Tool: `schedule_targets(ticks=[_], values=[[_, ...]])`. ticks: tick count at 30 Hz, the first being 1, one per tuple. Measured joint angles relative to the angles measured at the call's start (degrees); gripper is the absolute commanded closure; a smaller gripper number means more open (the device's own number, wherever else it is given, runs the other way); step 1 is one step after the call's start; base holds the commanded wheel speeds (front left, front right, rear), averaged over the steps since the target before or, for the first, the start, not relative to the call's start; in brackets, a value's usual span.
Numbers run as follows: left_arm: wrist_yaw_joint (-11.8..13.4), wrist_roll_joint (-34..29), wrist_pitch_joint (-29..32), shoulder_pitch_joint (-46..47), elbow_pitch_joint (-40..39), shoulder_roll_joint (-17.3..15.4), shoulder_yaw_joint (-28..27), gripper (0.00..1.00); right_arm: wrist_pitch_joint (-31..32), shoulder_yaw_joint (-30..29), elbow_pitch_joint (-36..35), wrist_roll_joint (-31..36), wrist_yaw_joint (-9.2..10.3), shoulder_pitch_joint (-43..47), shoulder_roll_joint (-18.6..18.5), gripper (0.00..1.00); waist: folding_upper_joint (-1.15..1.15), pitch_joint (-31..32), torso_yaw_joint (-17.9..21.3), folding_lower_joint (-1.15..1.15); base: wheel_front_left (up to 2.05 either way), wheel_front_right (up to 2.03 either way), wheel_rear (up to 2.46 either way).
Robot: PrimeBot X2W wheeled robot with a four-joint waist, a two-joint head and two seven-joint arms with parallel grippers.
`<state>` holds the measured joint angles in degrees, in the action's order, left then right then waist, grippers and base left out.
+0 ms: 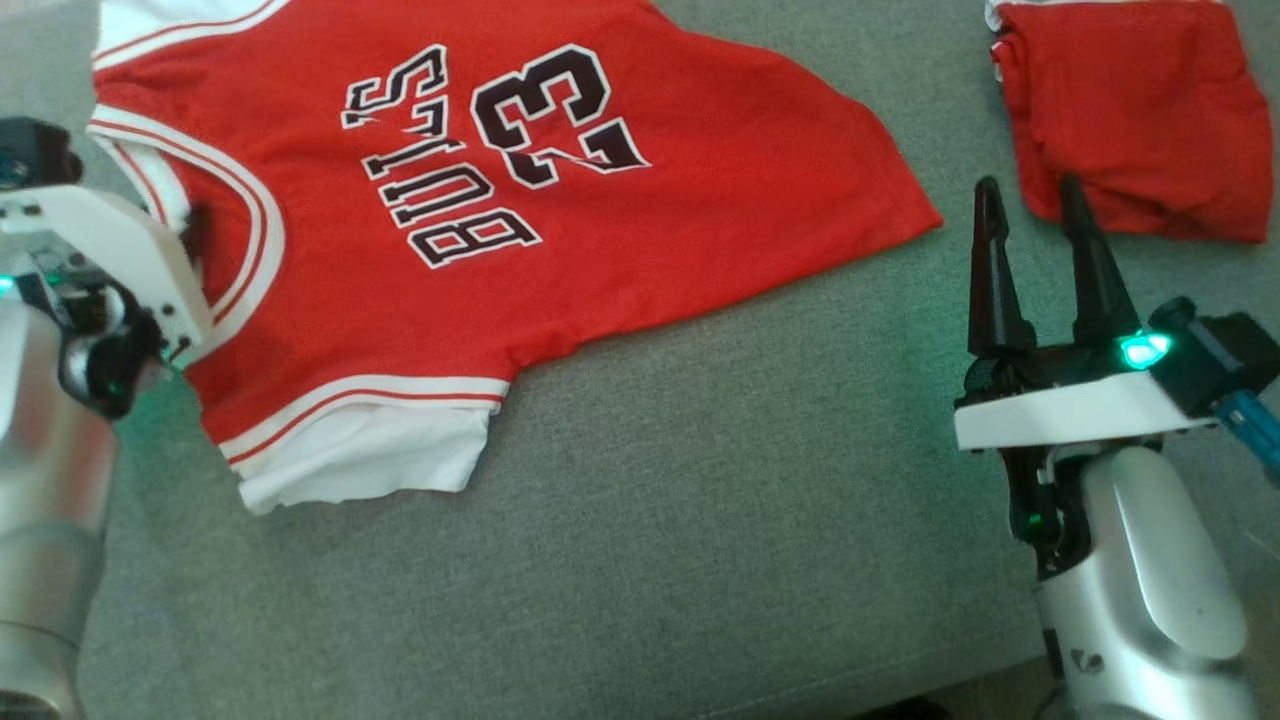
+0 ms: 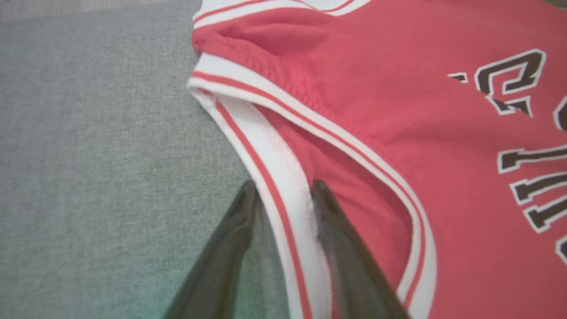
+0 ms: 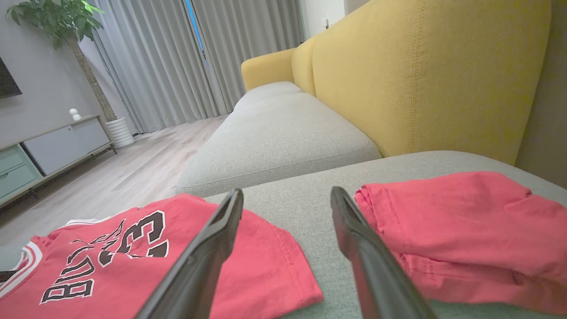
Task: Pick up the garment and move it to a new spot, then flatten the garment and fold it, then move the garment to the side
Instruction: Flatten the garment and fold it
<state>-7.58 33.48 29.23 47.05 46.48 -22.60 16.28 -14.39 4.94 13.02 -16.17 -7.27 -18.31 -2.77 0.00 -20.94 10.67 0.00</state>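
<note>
Jersey [image 1: 560, 250], red, black "BULLS 23" print, lies spread mostly flat on grey sofa cushion [image 1: 700, 500], taking the 10 to 12 o'clock part of head view. Print reads sideways there. Neck opening faces 9 o'clock, hem faces 3 o'clock. White sleeve [image 1: 370, 460] sticks out at 7 o'clock of the jersey, another white bit at its 11 o'clock corner. Slight wrinkles across the numbers.

Left gripper [image 2: 281, 190] at the neck opening, 9 o'clock of head view. Left wrist view: fingers apart, one finger [image 2: 239, 230] on the cushion side, the other [image 2: 336, 239] inside the opening over red fabric, white-and-red trim band [image 2: 283, 146] running between them. Not pinched yet; gap visible only on the cushion side of the band.

Right gripper [image 1: 1028, 190] at 4 o'clock of head view, fingers wide apart, holding nothing, tips pointing to 12 o'clock. It sits off the jersey, past the hem corner. Green light on its wrist.

Second red garment [image 1: 1130, 110], folded, at 1 o'clock of head view, apart from the jersey, just beside the right fingertips. Touching or not, cannot tell.

Right wrist view, further out: yellow sofa backrest [image 3: 421, 75] at 1 o'clock, grey curtains [image 3: 177, 57] at 11 o'clock, potted plant [image 3: 57, 22] at 10 o'clock, low cabinet [image 3: 57, 146] at 9 o'clock, wooden floor [image 3: 133, 177].
</note>
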Motion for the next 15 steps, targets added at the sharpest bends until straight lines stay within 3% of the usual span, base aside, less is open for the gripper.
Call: schedule_targets(ticks=[1, 6, 15], values=[[0.00, 0.29, 0.00, 0.43, 0.15, -0.29, 0.23, 1.00, 0.00, 0.01, -0.22, 0.00, 0.00, -0.21, -0.01, 0.00, 0.00, -0.27, 0.12, 0.00, 0.00, 0.00, 0.00], [-0.01, 0.43, -1.42, 2.33, 1.56, -1.37, 0.36, 1.00, 0.00, 0.22, -0.47, 0.00, 0.00, -1.13, -0.01, 0.00, 0.00, -1.54, 0.72, 0.00, 0.00, 0.00, 0.00], [0.30, -1.77, -15.40, 7.36, 4.21, -2.26, 0.26, 1.00, -0.08, 1.63, -1.33, -0.47, 0.00, -3.44, -0.01, 0.00, 0.00, -3.88, 1.93, 0.01, 0.00, 0.00, 0.00]])
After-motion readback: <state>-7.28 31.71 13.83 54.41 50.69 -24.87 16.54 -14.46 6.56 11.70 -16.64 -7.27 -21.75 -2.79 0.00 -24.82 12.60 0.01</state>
